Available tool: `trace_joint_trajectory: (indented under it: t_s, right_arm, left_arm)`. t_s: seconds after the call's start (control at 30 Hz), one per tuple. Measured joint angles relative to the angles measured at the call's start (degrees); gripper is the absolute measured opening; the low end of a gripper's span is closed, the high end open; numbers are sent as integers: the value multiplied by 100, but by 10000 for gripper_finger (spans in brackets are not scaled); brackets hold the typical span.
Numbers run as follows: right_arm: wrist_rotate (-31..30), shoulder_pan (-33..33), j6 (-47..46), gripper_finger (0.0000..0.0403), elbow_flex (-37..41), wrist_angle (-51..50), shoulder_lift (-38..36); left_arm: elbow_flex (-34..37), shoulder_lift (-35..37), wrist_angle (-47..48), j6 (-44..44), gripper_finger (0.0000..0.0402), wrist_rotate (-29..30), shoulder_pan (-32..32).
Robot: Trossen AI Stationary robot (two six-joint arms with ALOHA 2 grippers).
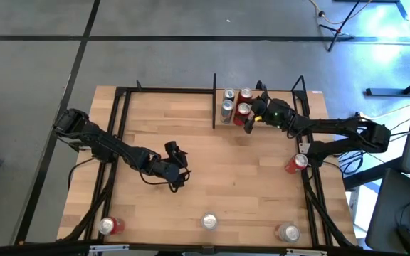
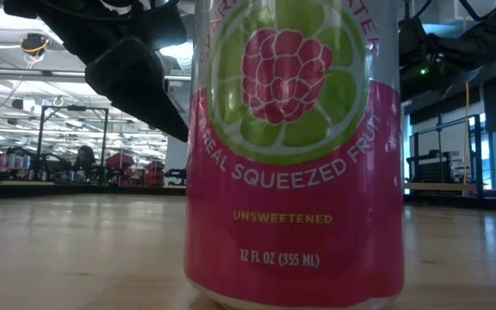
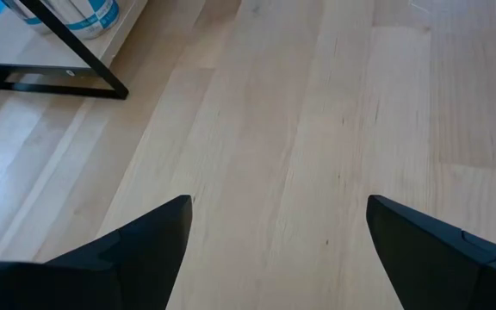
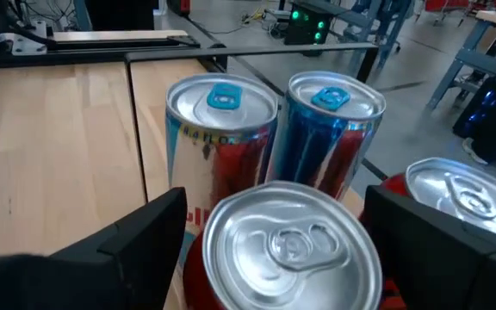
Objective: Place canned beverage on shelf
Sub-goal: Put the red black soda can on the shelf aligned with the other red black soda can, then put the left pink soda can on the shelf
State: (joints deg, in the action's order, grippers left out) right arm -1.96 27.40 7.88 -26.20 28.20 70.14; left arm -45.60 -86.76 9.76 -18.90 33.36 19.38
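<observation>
Right gripper (image 4: 265, 250) straddles a red can (image 4: 282, 250) on the shelf (image 1: 219, 126), jaws spread clear of its sides: can looks just set down, released. Just behind the can stand two blue-tabbed cans (image 4: 222, 146), limiting forward travel. Well away from the shelf, left gripper (image 3: 274, 250) waits open over bare table (image 3: 317, 103).
</observation>
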Motion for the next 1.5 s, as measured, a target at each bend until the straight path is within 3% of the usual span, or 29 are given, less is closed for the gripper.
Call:
trace_joint_trajectory:
  t_s: [0.2,0.4,0.53,0.7,1.0,1.17,1.37,1.5]
  right_arm:
    - [49,-9,8,339,-300,-989,-427]
    - [734,-146,-197,340,-710,-2284,-1260]
    - [886,-895,-358,340,-814,-2768,-1728]
    - [837,-2333,-719,340,-821,-2897,-1859]
    - [-225,-4771,-1450,340,-821,-2800,-1215]
    - [-1042,-5802,-2021,340,-820,-2097,-358]
    - [-1539,-6513,-2252,340,-826,-462,872]
    - [-1656,-6651,-2306,340,-1131,-2,1577]
  left_arm:
    - [0,0,-1,-30,338,0,0]
    - [0,0,-100,-40,338,0,0]
    - [0,0,-392,-21,338,-2,0]
    - [0,0,-800,46,338,-275,91]
    - [-4,-366,-1802,-62,338,-557,817]
    - [-56,-713,-1928,-603,338,-475,1334]
    - [-103,-954,-1970,-1222,338,22,1923]
    - [-103,-1110,-2189,-1447,338,321,2136]
